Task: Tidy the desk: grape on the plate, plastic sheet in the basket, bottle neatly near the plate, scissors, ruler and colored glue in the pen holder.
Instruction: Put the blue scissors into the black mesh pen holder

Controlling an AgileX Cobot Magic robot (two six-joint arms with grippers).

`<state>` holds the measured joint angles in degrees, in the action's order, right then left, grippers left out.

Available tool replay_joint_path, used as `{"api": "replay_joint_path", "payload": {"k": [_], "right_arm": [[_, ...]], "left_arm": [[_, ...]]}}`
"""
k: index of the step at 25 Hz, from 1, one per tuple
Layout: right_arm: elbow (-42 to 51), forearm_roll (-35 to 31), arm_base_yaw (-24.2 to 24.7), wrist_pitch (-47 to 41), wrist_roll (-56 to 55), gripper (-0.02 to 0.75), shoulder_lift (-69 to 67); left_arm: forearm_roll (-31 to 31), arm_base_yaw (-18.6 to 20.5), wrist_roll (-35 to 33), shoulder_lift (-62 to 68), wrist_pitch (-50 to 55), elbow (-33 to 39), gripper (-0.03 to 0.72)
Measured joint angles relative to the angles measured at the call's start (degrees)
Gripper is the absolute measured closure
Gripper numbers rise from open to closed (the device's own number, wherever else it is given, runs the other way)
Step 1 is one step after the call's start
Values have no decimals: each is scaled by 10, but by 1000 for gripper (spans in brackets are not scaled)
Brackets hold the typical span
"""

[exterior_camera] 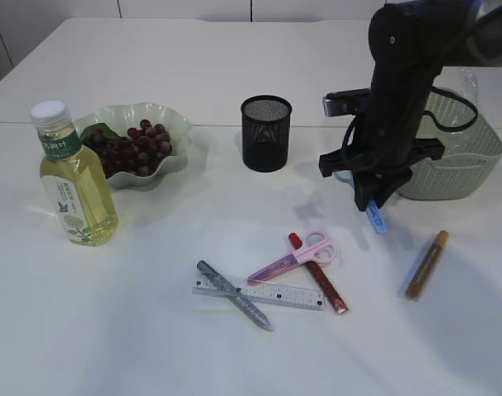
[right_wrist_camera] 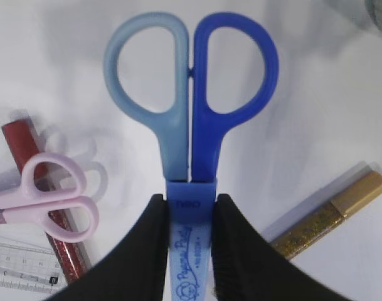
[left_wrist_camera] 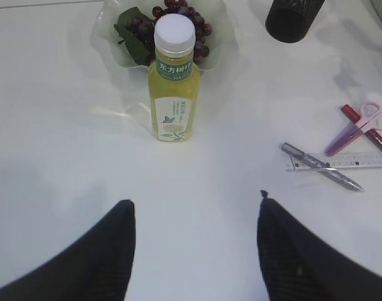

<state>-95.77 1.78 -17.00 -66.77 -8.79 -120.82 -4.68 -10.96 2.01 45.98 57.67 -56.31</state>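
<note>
Gripping blue scissors [right_wrist_camera: 189,125] by the sheath, the right claw [exterior_camera: 372,202] hangs right of the pen holder [exterior_camera: 266,132], handles up. Next: carry them left, above its rim, and release. Left claw [left_wrist_camera: 194,241] open, empty.

blue scissors [right_wrist_camera: 189,113], pink scissors [exterior_camera: 296,259], black mesh pen holder [exterior_camera: 265,133], yellow-green bottle [exterior_camera: 72,177].

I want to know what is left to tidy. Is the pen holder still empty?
Cannot tell for certain: the pen holder shows nothing sticking out above its rim, but its inside is hidden. The ruler still lies on the table.
</note>
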Motion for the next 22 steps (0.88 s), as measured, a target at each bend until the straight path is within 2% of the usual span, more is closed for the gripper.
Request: {"api": "replay_joint_path", "payload": {"k": [8, 16, 22], "right_arm": [[39, 0, -4, 96, 0, 584, 43], [116, 2, -4, 236, 0, 584, 83], [131, 4, -4, 342, 9, 584, 93]], "left_arm": [[0, 0, 0, 0, 0, 0, 246], [0, 0, 0, 0, 0, 0, 246], [0, 0, 0, 0, 0, 0, 246]]}}
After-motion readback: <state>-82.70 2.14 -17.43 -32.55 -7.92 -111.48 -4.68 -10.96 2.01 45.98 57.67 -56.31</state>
